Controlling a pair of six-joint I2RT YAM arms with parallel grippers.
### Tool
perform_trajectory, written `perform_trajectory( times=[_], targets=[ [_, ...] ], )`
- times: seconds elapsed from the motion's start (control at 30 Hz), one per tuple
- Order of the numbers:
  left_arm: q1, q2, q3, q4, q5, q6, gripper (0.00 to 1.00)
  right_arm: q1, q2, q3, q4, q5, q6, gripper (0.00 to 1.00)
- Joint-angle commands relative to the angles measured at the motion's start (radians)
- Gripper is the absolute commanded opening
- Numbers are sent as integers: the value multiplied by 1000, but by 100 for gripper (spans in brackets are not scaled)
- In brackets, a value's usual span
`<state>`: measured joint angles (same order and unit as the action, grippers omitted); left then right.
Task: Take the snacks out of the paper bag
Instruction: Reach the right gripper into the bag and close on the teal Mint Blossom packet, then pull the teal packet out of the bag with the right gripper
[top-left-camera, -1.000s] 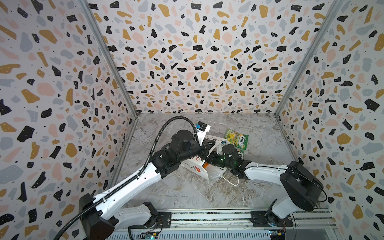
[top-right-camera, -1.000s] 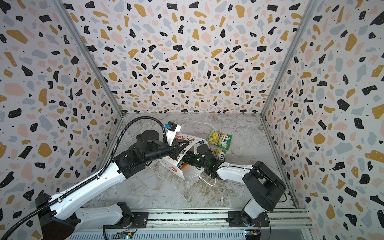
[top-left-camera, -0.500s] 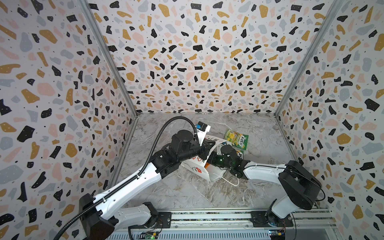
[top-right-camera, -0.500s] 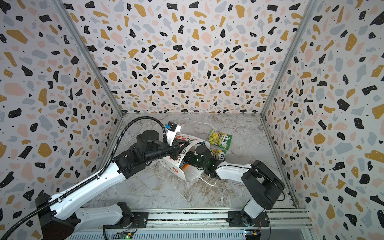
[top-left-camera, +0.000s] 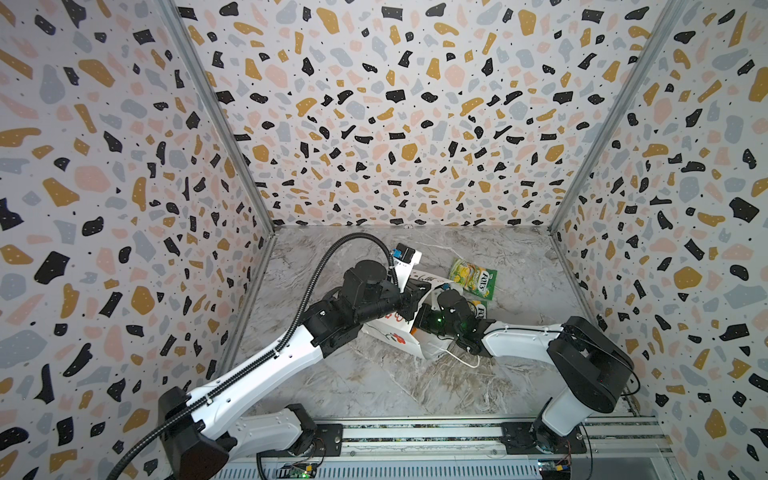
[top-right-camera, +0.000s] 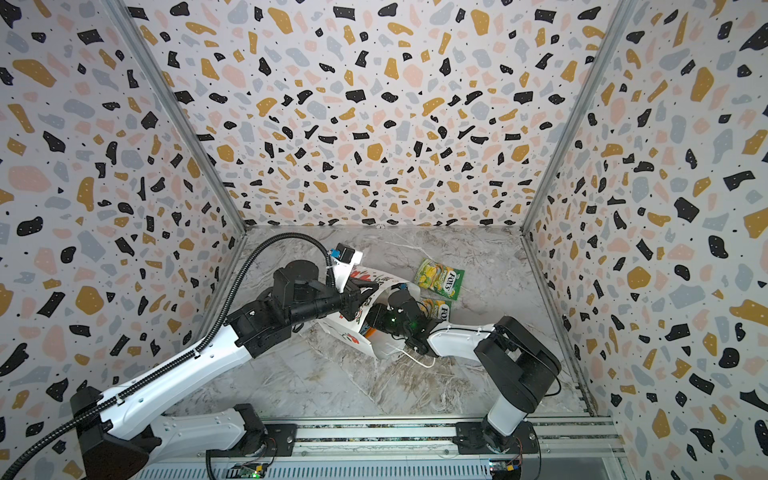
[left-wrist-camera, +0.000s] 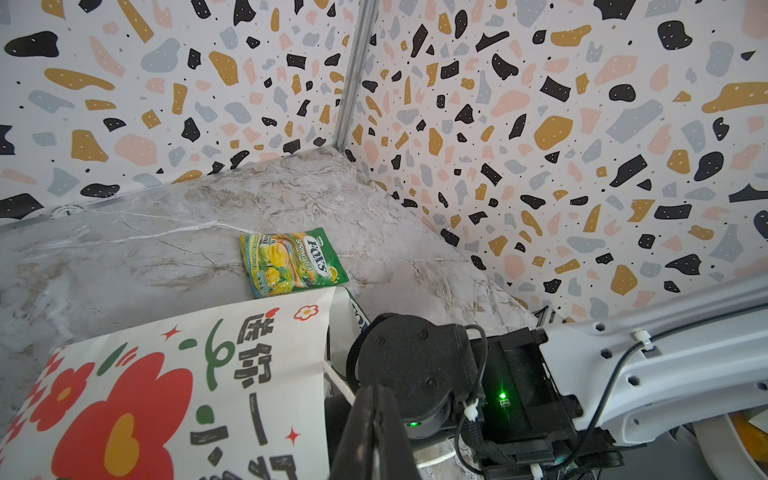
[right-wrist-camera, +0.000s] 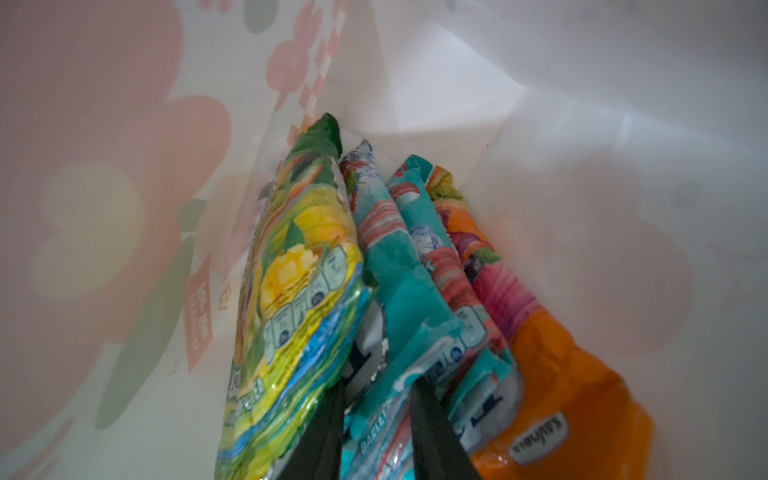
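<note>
Right now the white paper gift bag (top-left-camera: 395, 336) with red flower print lies tipped on the marble table (top-left-camera: 374, 386). Left gripper (left-wrist-camera: 376, 419) is clamped shut on its rim. Right gripper (right-wrist-camera: 376, 419) is inside, jaws either side of a teal-red candy packet (right-wrist-camera: 399, 291); grip unclear. Two green-yellow packets (top-left-camera: 473, 277) lie outside beside the bag.

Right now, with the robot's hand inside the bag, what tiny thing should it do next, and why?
Probably close the right end effector and pull back out. Its fingers sit either side of a teal packet inside the paper bag, between a green-yellow packet and an orange one. The left end effector is pinched shut at the bag's rim, apparently holding it.
</note>
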<state>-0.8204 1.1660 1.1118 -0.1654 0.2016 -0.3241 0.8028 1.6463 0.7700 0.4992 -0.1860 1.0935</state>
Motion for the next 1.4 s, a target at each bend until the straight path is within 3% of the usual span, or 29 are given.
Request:
perform_trajectory(
  times=[0.0, 0.2, 0.33, 0.4, 0.73, 1.0, 1.37],
  targets=[
    [-6, -15, 24, 17, 13, 19, 0, -2, 19, 41, -17, 6, -5, 35],
    [-6, -19, 24, 12, 10, 23, 0, 3, 77, 72, -21, -15, -14, 34],
    [-6, -26, 20, 0, -20, 24, 0, 4, 89, 72, -8, -33, -31, 8],
    [-6, -30, 19, -16, -43, 30, 0, 8, 66, 65, -12, -22, -49, 0],
    [-6, -55, 10, -98, -254, 41, 0, 18, -131, 2, -139, 66, -181, 0],
    [-6, -63, 4, -112, -287, 41, 0, 15, -289, -56, -236, 120, -243, 0],
    [-6, -68, 6, -115, -297, 39, 0, 3, -508, 10, -476, 63, -424, 0]
  ],
)
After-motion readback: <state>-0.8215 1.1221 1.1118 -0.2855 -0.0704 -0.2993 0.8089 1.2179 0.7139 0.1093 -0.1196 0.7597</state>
